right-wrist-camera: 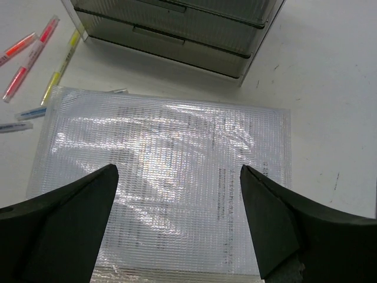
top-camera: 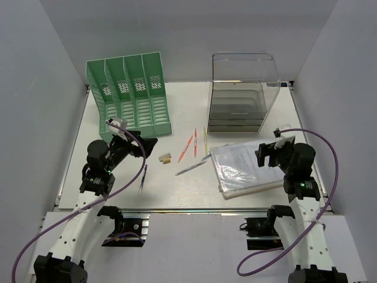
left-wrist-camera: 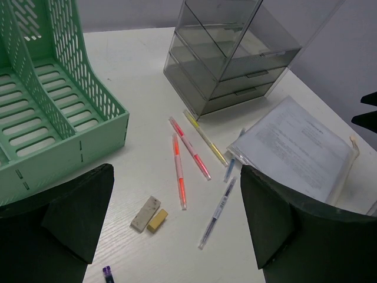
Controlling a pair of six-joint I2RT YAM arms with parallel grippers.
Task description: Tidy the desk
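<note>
The white desk (top-camera: 188,109) holds scattered items. An orange highlighter (top-camera: 185,148), a pink one (top-camera: 195,142) and a yellow one (top-camera: 205,140) lie mid-desk, with a clear pen (top-camera: 190,168), two small erasers (top-camera: 166,158) and a dark pen (top-camera: 143,178). A clear document pouch (top-camera: 247,168) lies at the right. My left gripper (top-camera: 138,144) is open and empty to the left of the erasers (left-wrist-camera: 145,213) and the orange highlighter (left-wrist-camera: 180,183). My right gripper (top-camera: 268,153) is open and empty, hovering over the pouch (right-wrist-camera: 171,153).
A green slotted file rack (top-camera: 129,94) stands at the back left. A clear plastic drawer box (top-camera: 241,94) stands at the back right, just behind the pouch. A metal rail (top-camera: 194,210) runs along the near edge. White walls enclose three sides.
</note>
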